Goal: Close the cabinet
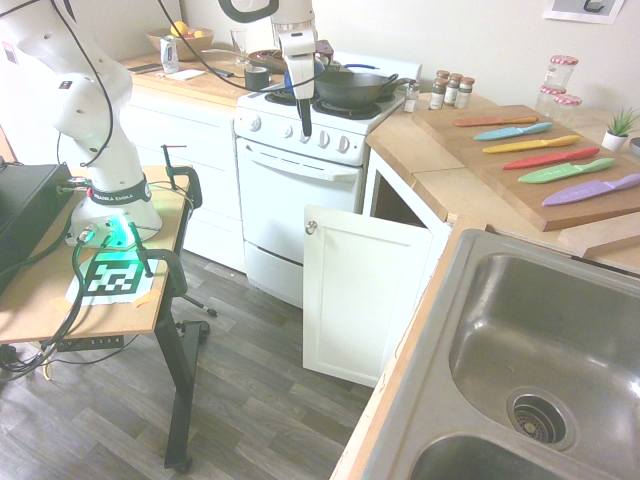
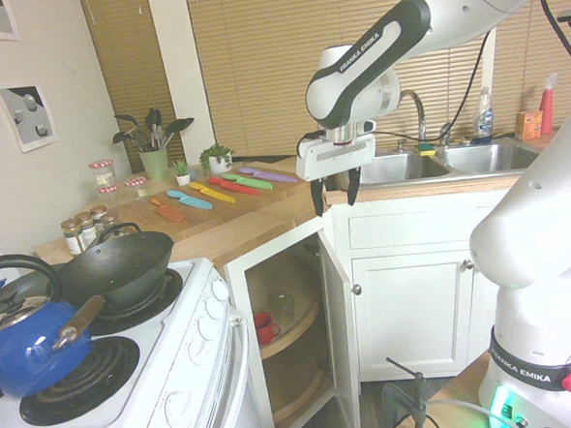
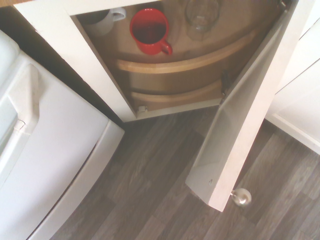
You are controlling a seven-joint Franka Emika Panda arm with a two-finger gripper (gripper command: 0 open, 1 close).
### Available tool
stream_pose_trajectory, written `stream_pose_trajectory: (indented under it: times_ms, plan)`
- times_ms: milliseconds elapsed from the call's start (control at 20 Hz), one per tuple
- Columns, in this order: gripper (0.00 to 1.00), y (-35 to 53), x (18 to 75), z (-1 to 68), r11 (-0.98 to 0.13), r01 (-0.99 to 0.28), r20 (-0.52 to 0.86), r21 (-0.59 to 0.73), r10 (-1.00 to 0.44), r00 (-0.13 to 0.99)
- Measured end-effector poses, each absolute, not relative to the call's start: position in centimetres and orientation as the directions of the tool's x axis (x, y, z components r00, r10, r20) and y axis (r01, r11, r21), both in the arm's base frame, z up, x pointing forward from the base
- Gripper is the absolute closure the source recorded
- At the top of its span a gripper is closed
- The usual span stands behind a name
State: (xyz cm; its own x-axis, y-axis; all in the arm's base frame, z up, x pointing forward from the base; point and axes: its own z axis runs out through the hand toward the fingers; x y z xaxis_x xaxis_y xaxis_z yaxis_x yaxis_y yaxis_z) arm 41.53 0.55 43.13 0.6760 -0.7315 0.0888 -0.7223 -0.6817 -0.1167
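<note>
Your gripper [image 2: 337, 193] has its jaws apart, fingers pointing down, with nothing between them. Taking the second exterior view as a clock face, it hangs just above centre, toward one o'clock. The cabinet [image 2: 290, 320] is below it, toward six o'clock, its door [image 1: 362, 290] standing open and its round knob [image 1: 311, 227] near the top corner. Inside, you have a red mug [image 3: 150, 31] and a clear glass [image 3: 202, 15] on a curved wooden shelf [image 3: 187, 62]. The white stove [image 2: 131, 379] fills seven to nine o'clock. At eleven, the wooden counter [image 2: 257, 218] bears coloured knives [image 2: 248, 181]; the steel sink [image 2: 396, 168] lies toward two. Grey wood-look flooring [image 1: 265, 400] runs below, and tan blinds [image 2: 295, 58] cover the windows behind.
</note>
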Motion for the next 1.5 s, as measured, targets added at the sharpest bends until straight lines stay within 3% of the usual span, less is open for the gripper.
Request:
stream_pose_trajectory:
  times_ms: [350, 600, 950, 1500]
  plan:
    - [0.00, 0.4, 42.8, 41.0, -0.694, -0.713, 0.114, -0.097, -0.720, 0.685]
    - [0.00, -4.8, 43.9, 38.3, -0.653, -0.751, 0.108, -0.099, -0.757, 0.644]
    - [0.00, -11.9, 46.3, 30.3, -0.615, -0.784, 0.053, -0.082, -0.788, 0.613]
    - [0.00, -13.2, 49.9, 19.8, -0.612, -0.789, -0.045, -0.056, -0.788, 0.614]
